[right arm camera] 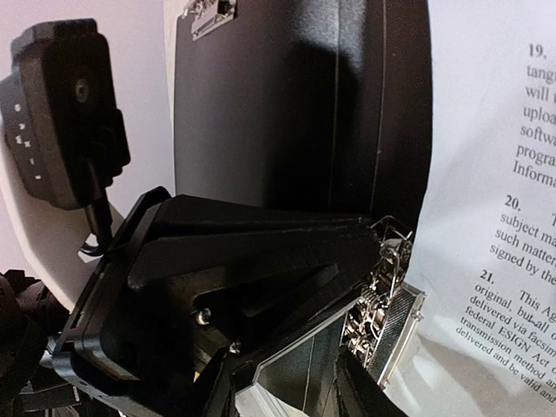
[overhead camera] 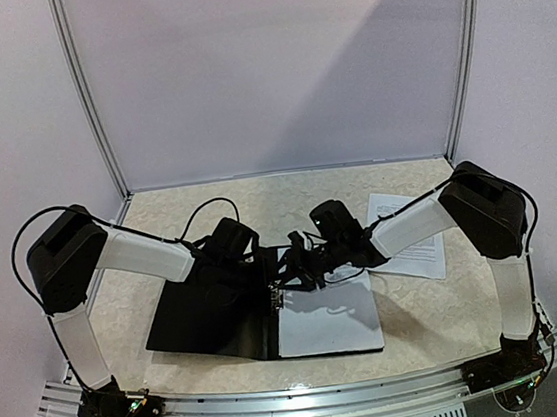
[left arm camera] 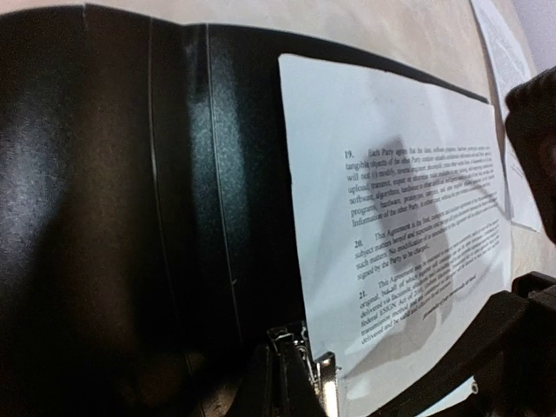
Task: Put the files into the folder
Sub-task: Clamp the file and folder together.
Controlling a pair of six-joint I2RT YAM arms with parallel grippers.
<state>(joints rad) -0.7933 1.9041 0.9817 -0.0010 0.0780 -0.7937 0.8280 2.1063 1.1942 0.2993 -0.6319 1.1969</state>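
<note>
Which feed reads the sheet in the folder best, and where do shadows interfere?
Right wrist: print on the sheet sharpest, though cropped. Left wrist: legible, a grey shadow across the middle paragraphs, sheen on the folder. Top external: sheet washed white, dark shadows over it.

Centre of frame: the folder (overhead camera: pixel 205 317) lies open on the table (overhead camera: pixel 257 196). One sheet (overhead camera: pixel 326 319) lies on its right half. The clip (overhead camera: pixel 276 297) sits about midway along that sheet's left edge, by the spine. Loose sheets (overhead camera: pixel 408 244) lie on the table, upper right of the folder.
</note>
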